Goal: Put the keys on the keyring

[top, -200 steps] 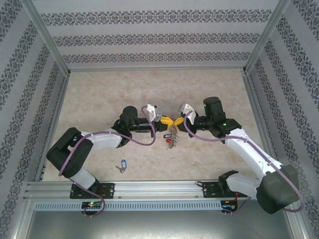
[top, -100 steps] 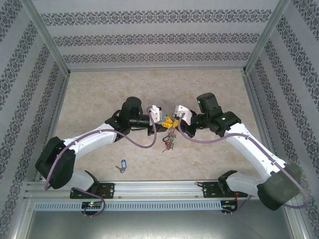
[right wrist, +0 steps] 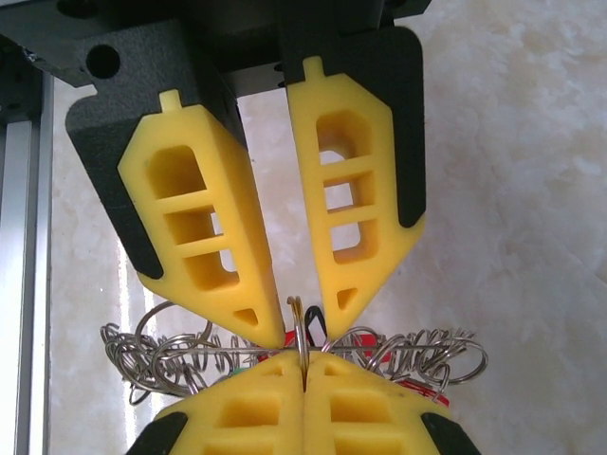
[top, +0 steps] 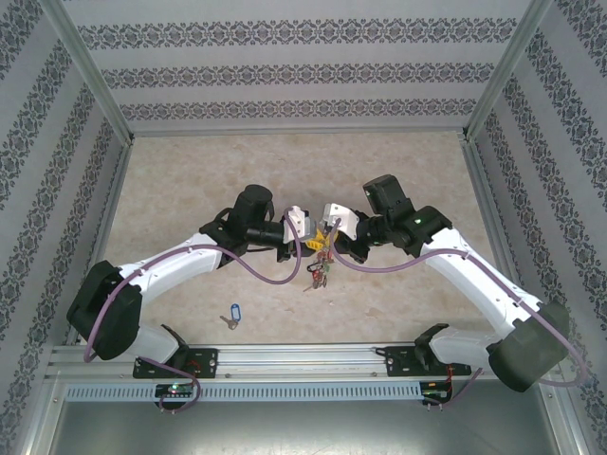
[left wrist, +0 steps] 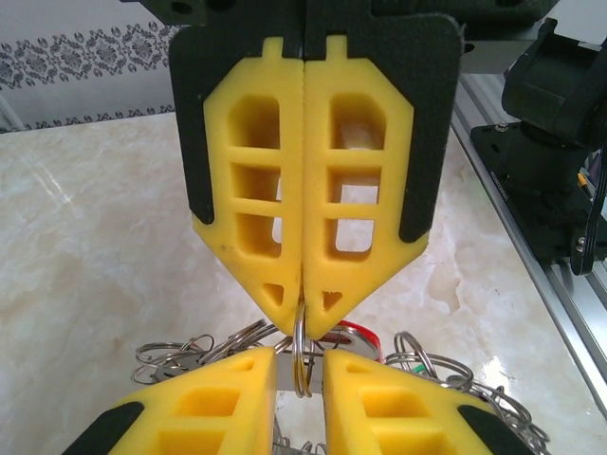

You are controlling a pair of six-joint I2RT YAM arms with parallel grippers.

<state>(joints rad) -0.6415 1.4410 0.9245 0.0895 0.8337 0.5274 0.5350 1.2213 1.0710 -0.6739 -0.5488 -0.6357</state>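
Observation:
The keyring (top: 319, 268) hangs above the middle of the table as a bunch of small rings and keys with a red tag (left wrist: 372, 335). My right gripper (right wrist: 303, 365) is shut on its top ring (right wrist: 297, 320), which stands edge-on between the pads. My left gripper (left wrist: 301, 365) faces it tip to tip, open by a narrow gap. The ring (left wrist: 303, 377) stands in that gap, touching neither finger. From above, the left gripper (top: 311, 243) and right gripper (top: 328, 239) meet over the bunch. A key with a blue tag (top: 232, 314) lies on the table near the front left.
The marble-patterned table (top: 190, 180) is bounded by patterned walls and aluminium posts. A metal rail (top: 303, 358) runs along the near edge by the arm bases. The right arm's black base (left wrist: 560, 114) stands close by in the left wrist view.
My left gripper's fingers have parted and let go of the ring. Both grippers have turned a little but stayed in about the same place. The right gripper stays shut.

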